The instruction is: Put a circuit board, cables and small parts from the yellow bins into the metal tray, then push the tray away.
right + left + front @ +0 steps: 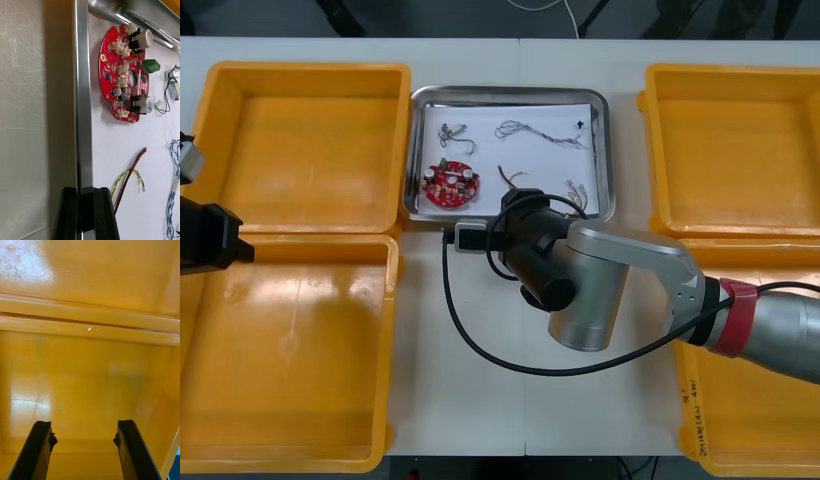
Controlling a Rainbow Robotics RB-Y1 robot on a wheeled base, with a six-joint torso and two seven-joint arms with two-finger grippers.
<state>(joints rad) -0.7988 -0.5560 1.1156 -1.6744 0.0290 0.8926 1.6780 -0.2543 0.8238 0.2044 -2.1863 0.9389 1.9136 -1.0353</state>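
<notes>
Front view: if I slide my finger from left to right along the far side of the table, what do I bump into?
The far left yellow bin → metal tray → far right yellow bin. The right gripper grips the tray's near rim; the left gripper hangs open over the left bins.

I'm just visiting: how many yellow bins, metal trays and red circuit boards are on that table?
yellow bins: 4
metal tray: 1
red circuit board: 1
Total: 6
</notes>
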